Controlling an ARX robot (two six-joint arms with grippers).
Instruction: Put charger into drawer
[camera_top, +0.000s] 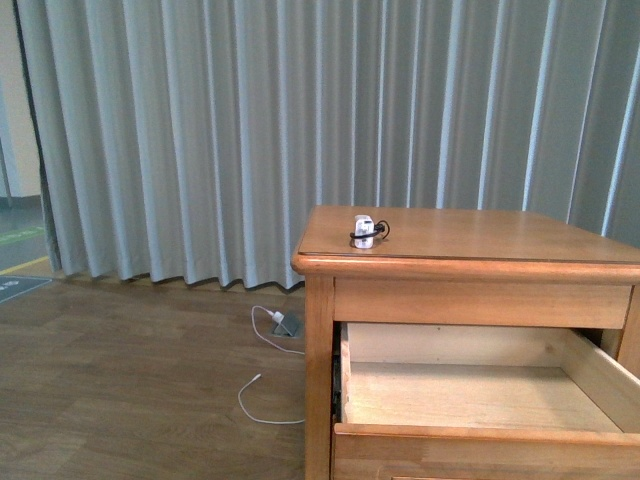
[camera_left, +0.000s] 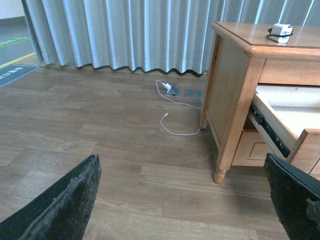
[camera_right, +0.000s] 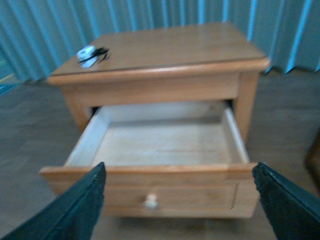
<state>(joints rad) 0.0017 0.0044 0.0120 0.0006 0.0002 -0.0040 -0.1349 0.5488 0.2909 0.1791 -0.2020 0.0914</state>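
Observation:
The charger (camera_top: 364, 231), a small white plug block wrapped in thin black cable, sits on the nightstand top near its front left corner; it also shows in the left wrist view (camera_left: 280, 30) and the right wrist view (camera_right: 90, 55). The drawer (camera_top: 480, 395) is pulled out, its pale wooden inside bare (camera_right: 160, 142), its round knob (camera_right: 149, 201) facing my right gripper. My right gripper (camera_right: 180, 200) is open in front of the drawer front. My left gripper (camera_left: 185, 200) is open over the floor, left of the nightstand. Neither arm shows in the front view.
A grey adapter (camera_top: 287, 325) with a long white cable (camera_top: 260, 395) lies on the wooden floor left of the nightstand (camera_top: 470, 245). Pale pleated curtains (camera_top: 300, 130) hang behind. The nightstand's front left leg (camera_left: 220, 172) stands close to my left gripper.

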